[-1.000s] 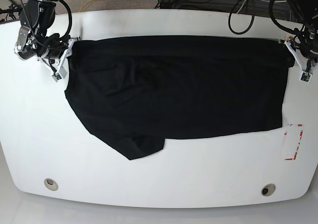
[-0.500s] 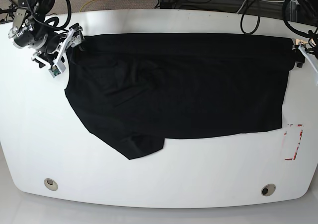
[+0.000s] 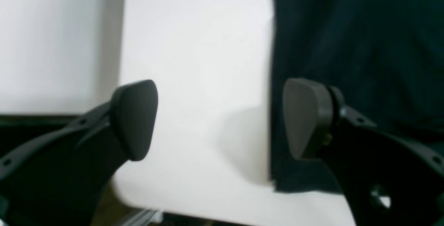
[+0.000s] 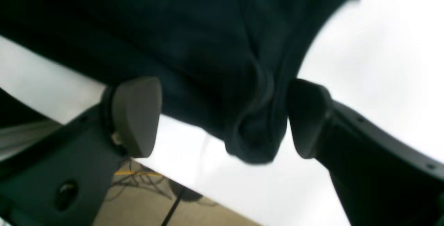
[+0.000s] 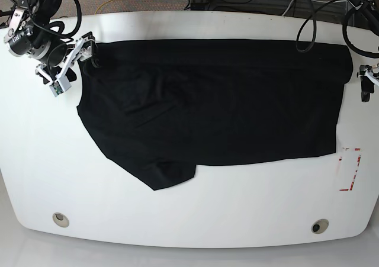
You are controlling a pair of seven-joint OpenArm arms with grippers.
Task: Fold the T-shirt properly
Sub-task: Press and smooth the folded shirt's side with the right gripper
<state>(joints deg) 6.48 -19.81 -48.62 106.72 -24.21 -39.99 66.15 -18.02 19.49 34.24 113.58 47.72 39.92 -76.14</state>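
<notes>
T-shirt [image 5: 213, 104], plain and black, is seen spread flat across the far half of the white table [image 5: 177, 208], its long far edge lying just inside the table's far rim. At the near left of the cloth a rounded flap is pushed out toward the near side, and a straight hem is shown on the right. The right gripper [image 5: 76, 58] is found at the far left of the scene, at the shirt's far left corner; in the right wrist view its two dark pads [image 4: 133, 115] are held wide apart, and a bunched, rolled corner of the cloth [image 4: 253, 132] is seen between them, nearer one pad, with no pinch made on it. Whether the cloth is touched by that pad cannot be told. The left gripper [image 5: 367, 83] is placed at the far right edge of the scene, just beside the shirt's right end; in the left wrist view its pads [image 3: 135, 118] are likewise spread wide, with bare table between them and the shirt's edge [image 3: 347, 45] lying behind one pad. Nothing is held by either pincer. A red-marked rectangle [image 5: 349, 169] is shown on the table by the shirt's near right corner, and two round holes [image 5: 60, 219] are set near the near rim.
</notes>
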